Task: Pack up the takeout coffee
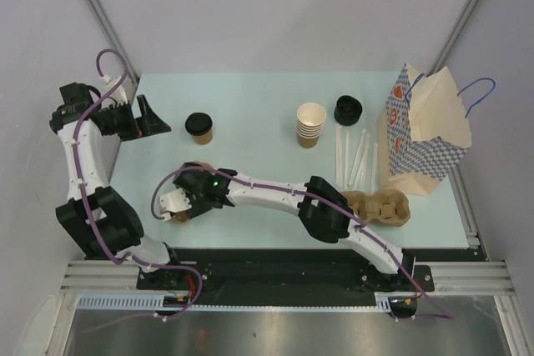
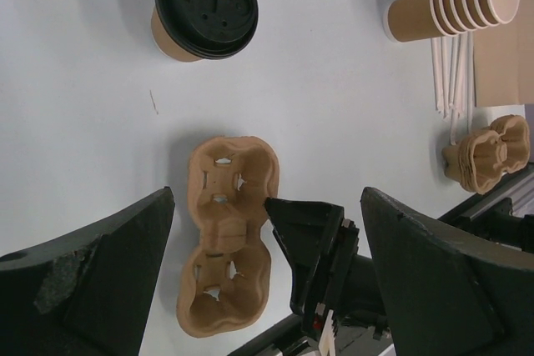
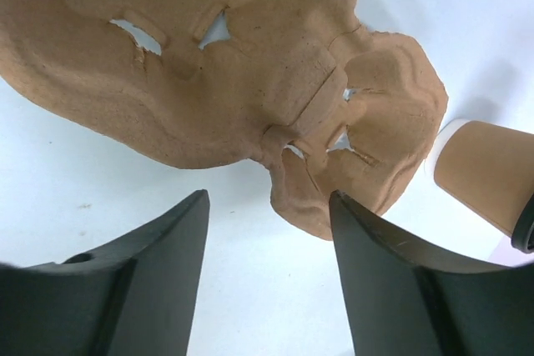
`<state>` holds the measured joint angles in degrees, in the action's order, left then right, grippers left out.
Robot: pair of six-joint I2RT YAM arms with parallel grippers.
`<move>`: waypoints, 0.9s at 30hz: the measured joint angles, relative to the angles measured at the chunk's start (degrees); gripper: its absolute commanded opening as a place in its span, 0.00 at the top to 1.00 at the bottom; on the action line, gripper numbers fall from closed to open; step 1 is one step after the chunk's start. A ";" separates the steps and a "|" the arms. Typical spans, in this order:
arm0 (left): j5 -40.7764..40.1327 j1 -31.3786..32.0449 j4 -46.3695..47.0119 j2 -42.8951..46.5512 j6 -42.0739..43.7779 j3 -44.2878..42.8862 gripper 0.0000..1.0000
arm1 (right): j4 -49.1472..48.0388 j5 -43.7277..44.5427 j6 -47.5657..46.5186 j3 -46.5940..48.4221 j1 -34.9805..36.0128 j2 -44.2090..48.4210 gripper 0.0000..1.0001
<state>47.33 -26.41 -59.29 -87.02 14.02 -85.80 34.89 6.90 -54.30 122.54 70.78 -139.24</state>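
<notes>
One pale green desk [image 1: 250, 97] carries everything here, and places are given from the single two-cup pulp carrier [image 2: 229, 239] that lies flat on it.

The right arm [image 1: 275, 193] stretches from its base across to that carrier. Its tool [image 3: 269, 196] hangs low over one end of the carrier. Its two dark fingers [image 3: 150, 281] stand spread, with the carrier's edge just beyond their tips and nothing pinched.

The left arm [image 1: 83, 164] is raised to the left of the carrier and farther back. Its tool [image 1: 157, 116] is spread wide and holds nothing, and its camera looks down on the carrier.

Far to the right of the carrier stands a tan paper bag [image 1: 425, 122] with blue handles and a blue chequered side. A stack of further pulp carriers [image 1: 380, 206] lies well to the right of the single carrier, partly under the right arm. A stack of lidless tan cups [image 1: 310, 125] sits to the right of the carrier and farther back.

The takeout coffee [image 1: 198, 127], a tan cup with a black lid on, stands upright behind the carrier. It is near the carrier but apart from it, and neither tool touches it.

A small pile of black lids [image 1: 348, 110] sits beyond the cup stack, well right of the carrier. Several thin white sticks [image 1: 355, 156] lie side by side, also well to the carrier's right.
</notes>
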 measured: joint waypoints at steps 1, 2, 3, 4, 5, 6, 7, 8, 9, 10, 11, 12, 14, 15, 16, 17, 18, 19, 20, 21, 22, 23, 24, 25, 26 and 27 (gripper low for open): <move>0.31 -0.04 0.00 0.00 0.04 0.00 0.00 | 0.24 0.11 0.17 0.28 0.09 0.00 0.30; 0.79 -0.04 -0.02 0.00 0.04 0.00 0.01 | 0.70 0.26 0.35 0.76 0.17 0.00 0.27; 1.05 -0.04 -0.02 0.00 0.04 0.00 0.00 | 1.01 0.33 0.68 1.18 0.28 0.07 0.23; 1.36 -0.04 0.07 0.00 0.04 0.07 0.01 | 1.31 0.42 0.79 1.49 0.31 0.28 0.18; 1.57 -0.04 0.15 0.00 0.02 0.22 0.00 | 1.77 0.44 1.03 1.57 0.31 0.79 0.17; 1.68 -0.04 0.24 0.00 0.00 0.35 0.01 | 2.60 0.42 1.42 1.57 0.31 1.64 0.15; 1.92 -0.04 0.59 0.00 0.00 0.72 0.00 | 3.54 0.42 1.68 1.55 0.28 2.62 0.13; 1.97 -0.04 0.87 0.00 -0.04 1.09 0.00 | 4.85 0.42 1.99 1.53 0.24 4.07 0.12; 1.99 -0.04 1.22 0.00 -0.07 1.46 0.00 | 5.86 0.37 2.25 1.51 0.22 5.66 0.11; 1.97 -0.04 1.44 0.00 -0.07 1.77 0.00 | 7.13 0.39 2.69 1.40 0.13 8.02 0.07; 1.97 -0.04 1.57 0.00 -0.09 1.97 0.00 | 8.11 0.46 2.93 1.29 0.07 10.08 0.05; 1.97 -0.04 1.75 0.00 -0.07 2.14 0.00 | 9.18 0.52 3.32 0.85 -0.02 12.85 0.04; 1.99 -0.02 2.25 0.02 -0.07 2.49 0.00 | 12.02 1.20 3.76 0.31 -0.35 19.10 0.00; 1.97 -0.02 2.58 0.02 -0.11 2.71 0.00 | 13.60 1.66 4.24 0.11 -0.59 22.86 0.00; 1.97 0.07 2.93 0.02 -0.13 2.93 0.00 | 14.69 2.03 4.57 0.11 -0.94 25.81 0.00; 1.95 0.26 3.26 0.07 -0.15 3.19 0.01 | 15.58 2.54 4.79 0.11 -1.31 28.89 0.00; 1.92 0.42 3.50 0.15 -0.15 3.39 0.01 | 16.57 3.13 5.11 0.13 -1.90 31.80 0.00; 1.75 0.90 3.82 0.28 -0.15 3.63 0.00 | 17.49 3.76 5.44 0.22 -2.67 34.56 0.00; 1.22 1.60 4.22 0.55 -0.13 3.87 0.01 | 18.40 4.39 5.86 0.57 -3.85 36.98 0.00; 0.98 2.25 4.57 0.83 -0.13 4.04 0.00 | 19.10 4.90 6.27 1.07 -4.90 38.64 0.00; 0.61 3.32 5.07 1.29 -0.09 4.33 0.00 | 20.52 5.46 6.80 2.49 -6.62 40.02 0.00; 0.28 4.57 5.38 1.84 -0.02 4.50 0.00 | 21.79 5.88 7.50 4.52 -8.94 40.92 0.00; 0.13 5.70 5.60 2.40 0.00 4.61 0.00 | 22.69 6.16 8.41 6.64 -11.58 41.55 0.00; -0.52 6.97 6.47 3.41 0.02 5.05 0.01 | 23.91 6.40 9.33 9.11 -14.60 41.94 0.01; -0.68 8.90 6.71 4.11 0.02 5.29 0.00 | 24.92 6.45 10.08 11.67 -18.16 42.07 0.00; -0.74 10.25 7.10 4.85 0.02 5.57 0.00 | 25.27 6.29 10.86 13.73 -21.73 42.42 0.00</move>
<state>46.59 -16.16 -52.18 -82.17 14.04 -80.23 60.16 13.19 -43.44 136.27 49.06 -96.82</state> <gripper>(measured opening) 0.994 0.993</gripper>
